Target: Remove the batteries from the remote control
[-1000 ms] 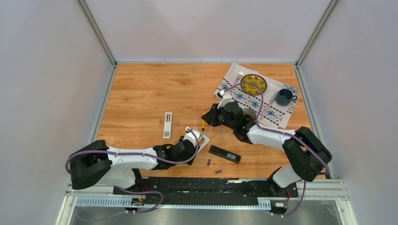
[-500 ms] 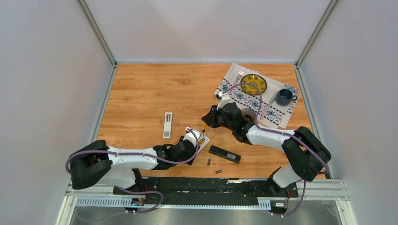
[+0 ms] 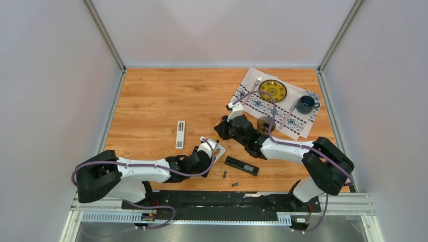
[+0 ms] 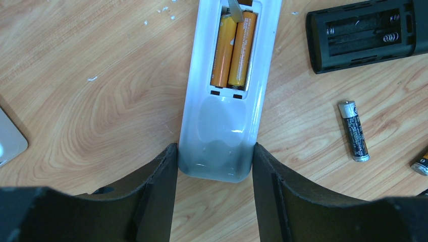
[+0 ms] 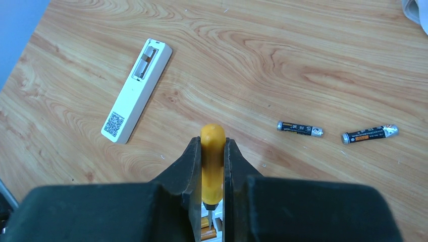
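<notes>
Plainly, your left wrist view shows two golden-orange cylindrical batteries (image 4: pixel 233 48) seated in the white plastic remote (image 4: pixel 219 146), with the left jaws clamping its end. Your right wrist view adds: right jaws pinching the yellow-handled screwdriver (image 5: pixel 212 161).

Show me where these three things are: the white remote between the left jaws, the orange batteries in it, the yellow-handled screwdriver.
white remote (image 4: pixel 222 136): left wrist view, smooth back below the battery bay.
orange batteries (image 4: pixel 243 50): left wrist view, body of one battery.
screwdriver (image 5: pixel 212 161): right wrist view, yellow handle.
</notes>
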You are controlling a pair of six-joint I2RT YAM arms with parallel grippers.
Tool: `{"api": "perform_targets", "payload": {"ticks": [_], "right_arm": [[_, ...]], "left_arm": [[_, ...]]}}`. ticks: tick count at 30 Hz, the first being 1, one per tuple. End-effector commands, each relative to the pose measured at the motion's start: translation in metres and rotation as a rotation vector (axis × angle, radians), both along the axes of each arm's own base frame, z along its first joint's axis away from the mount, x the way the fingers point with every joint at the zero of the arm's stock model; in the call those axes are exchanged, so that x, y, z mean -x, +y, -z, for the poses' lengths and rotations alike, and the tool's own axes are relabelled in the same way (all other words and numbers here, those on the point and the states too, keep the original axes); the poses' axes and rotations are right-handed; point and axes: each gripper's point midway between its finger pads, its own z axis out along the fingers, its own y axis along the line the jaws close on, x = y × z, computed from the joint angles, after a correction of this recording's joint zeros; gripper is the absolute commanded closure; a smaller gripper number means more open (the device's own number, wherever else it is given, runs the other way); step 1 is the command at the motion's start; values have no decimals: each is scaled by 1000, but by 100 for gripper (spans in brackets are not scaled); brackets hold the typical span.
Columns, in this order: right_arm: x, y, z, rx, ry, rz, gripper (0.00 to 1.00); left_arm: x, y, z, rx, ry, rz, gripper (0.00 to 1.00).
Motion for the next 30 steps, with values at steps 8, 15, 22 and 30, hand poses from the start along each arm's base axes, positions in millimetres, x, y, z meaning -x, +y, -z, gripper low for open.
{"api": "perform_targets", "payload": {"ticks": [8,15,22,30], "right_arm": [[-13,-11,-18,24,-134,104,100],[-15,-18,-21,25,-156,137,100],[-16,-19,-24,27,-176,147,100],[-12,-16,-17,14,-176,132,100]], "left_arm": [[16,10,26,-62,92,15,74],[17,10,28,-68,100,14,75],[17,10,29,-71,102,15,75],[17,9,29,-73,103,15,76]]}}
